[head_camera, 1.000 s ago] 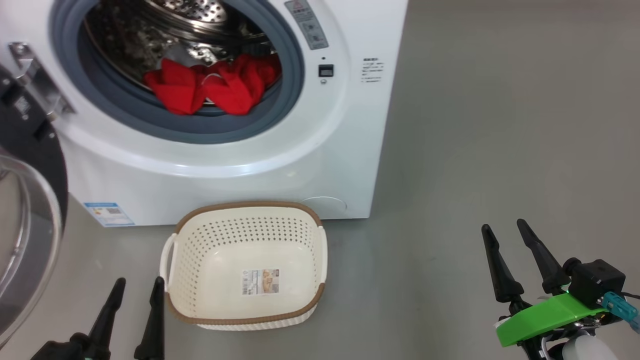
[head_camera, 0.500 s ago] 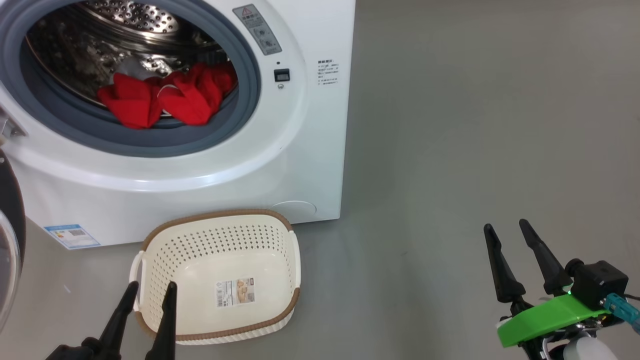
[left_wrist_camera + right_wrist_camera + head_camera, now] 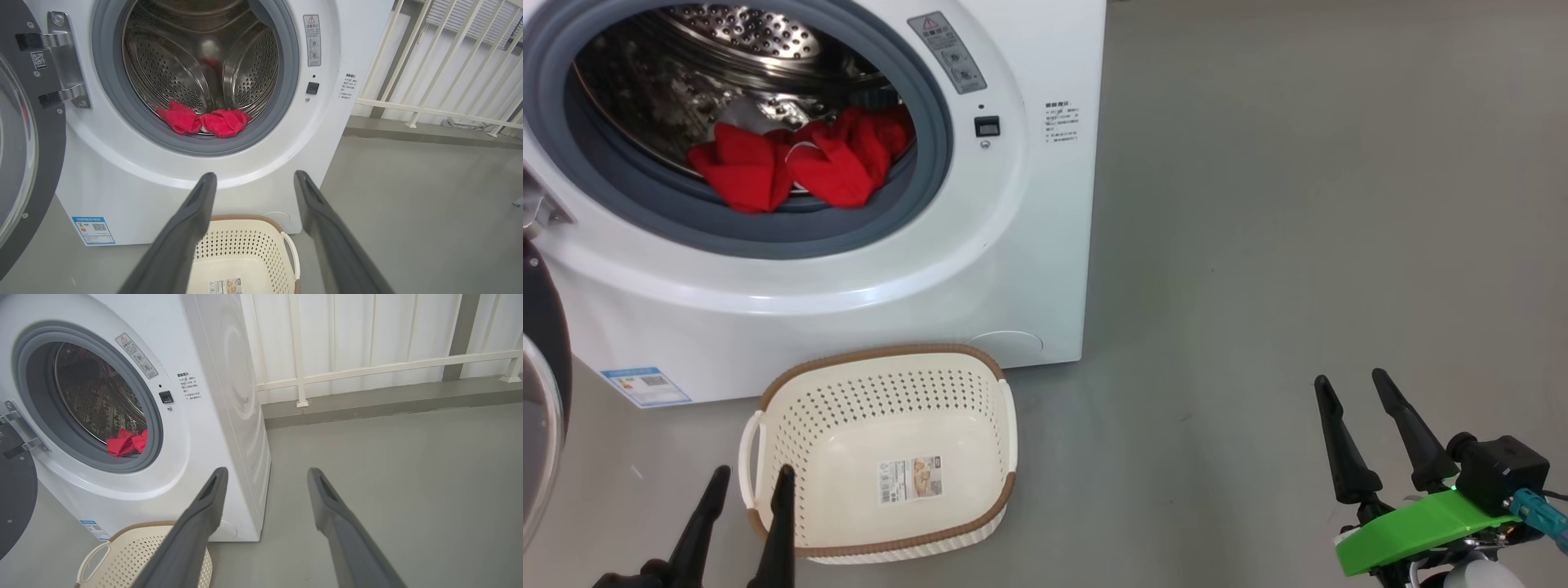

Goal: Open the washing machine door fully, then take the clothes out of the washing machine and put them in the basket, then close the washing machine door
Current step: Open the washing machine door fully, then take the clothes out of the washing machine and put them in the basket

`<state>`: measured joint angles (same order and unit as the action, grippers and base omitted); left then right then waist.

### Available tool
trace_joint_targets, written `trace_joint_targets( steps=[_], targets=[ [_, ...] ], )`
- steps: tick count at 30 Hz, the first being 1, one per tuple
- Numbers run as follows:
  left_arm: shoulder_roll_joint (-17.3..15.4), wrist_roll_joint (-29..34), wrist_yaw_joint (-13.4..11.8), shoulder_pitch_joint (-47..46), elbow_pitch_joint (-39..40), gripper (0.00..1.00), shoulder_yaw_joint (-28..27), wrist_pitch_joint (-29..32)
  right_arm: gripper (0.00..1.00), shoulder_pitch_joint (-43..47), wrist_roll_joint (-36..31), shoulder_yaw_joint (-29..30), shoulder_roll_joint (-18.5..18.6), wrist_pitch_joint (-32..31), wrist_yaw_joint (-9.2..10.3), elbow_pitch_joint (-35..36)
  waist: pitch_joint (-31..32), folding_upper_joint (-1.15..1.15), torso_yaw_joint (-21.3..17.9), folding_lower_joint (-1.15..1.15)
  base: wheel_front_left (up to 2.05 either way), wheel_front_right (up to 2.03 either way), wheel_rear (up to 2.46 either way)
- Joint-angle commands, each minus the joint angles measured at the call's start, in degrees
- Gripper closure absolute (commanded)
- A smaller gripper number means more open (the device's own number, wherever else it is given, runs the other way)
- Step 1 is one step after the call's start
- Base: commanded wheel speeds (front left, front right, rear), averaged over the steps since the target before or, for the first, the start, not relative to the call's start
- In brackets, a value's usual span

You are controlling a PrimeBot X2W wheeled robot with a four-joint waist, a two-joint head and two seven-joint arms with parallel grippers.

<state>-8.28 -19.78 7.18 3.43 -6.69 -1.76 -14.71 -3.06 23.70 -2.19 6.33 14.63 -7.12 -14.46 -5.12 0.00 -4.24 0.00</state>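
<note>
- Red clothes [image 3: 792,163] lie heaped at the front lip of the steel drum [image 3: 171,77], partly draped onto the grey rubber ring [image 3: 768,237] of the washing machine [image 3: 1013,245].
- Black-rimmed washing machine door [image 3: 24,143] is swung wide open to the machine's left side, carried on a metal hinge plate [image 3: 63,61] with 2 arms. Its glass bowl bulges toward the left wrist camera.
- Cream basket [image 3: 890,392] stands upright on the grey floor [image 3: 1258,245], just in front of the machine and below the opening. A sticker [image 3: 911,479] shows on its bare bottom.
- Tool 1, the left gripper [image 3: 752,471], sits low at the basket's near left corner. Its 2 fingers are parted by a moderate gap and grasp nothing. In the head view 1 finger overlaps the basket rim; contact cannot be confirmed.
- Tool 2, the right gripper [image 3: 1350,377], is well apart from machine and basket, over bare floor to the right. Its fingers are likewise spread and grasp nothing.
- Small blue label [image 3: 647,386] is fixed at the machine's lower left front.
- White railing [image 3: 367,367] runs behind the machine.
</note>
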Motion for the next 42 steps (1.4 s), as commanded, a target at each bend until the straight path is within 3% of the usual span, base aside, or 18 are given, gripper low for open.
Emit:
trace_joint_targets(
  steps=[1,14,31,42],
  targets=[
    [-0.68,0.48,0.31,-0.74,1.47,0.0,-2.25,-0.29,0.0,-0.36,0.21,-0.79,0.53,0.37,-0.36,1.55,-0.01,0.0,0.07,0.0,0.0,0.0,0.0],
    [-0.21,0.2,0.31,-1.57,1.61,0.0,-3.47,-0.29,0.0,-0.95,0.07,-1.11,0.28,0.37,-0.36,1.62,-0.88,0.0,0.55,0.0,0.02,-0.07,0.05],
    [-1.59,-0.13,0.31,-3.3,1.52,0.0,-2.24,-0.29,0.0,-1.92,0.0,-1.4,-0.27,0.37,-0.36,1.59,-2.49,0.0,0.52,0.0,0.86,-1.35,0.49],
    [-1.35,-0.21,0.31,-3.89,0.84,0.0,-1.8,-0.29,0.0,-2.19,0.0,-1.59,-0.64,0.37,-0.36,1.29,-2.85,0.0,0.56,0.0,0.3,-0.3,0.0]
  ],
)
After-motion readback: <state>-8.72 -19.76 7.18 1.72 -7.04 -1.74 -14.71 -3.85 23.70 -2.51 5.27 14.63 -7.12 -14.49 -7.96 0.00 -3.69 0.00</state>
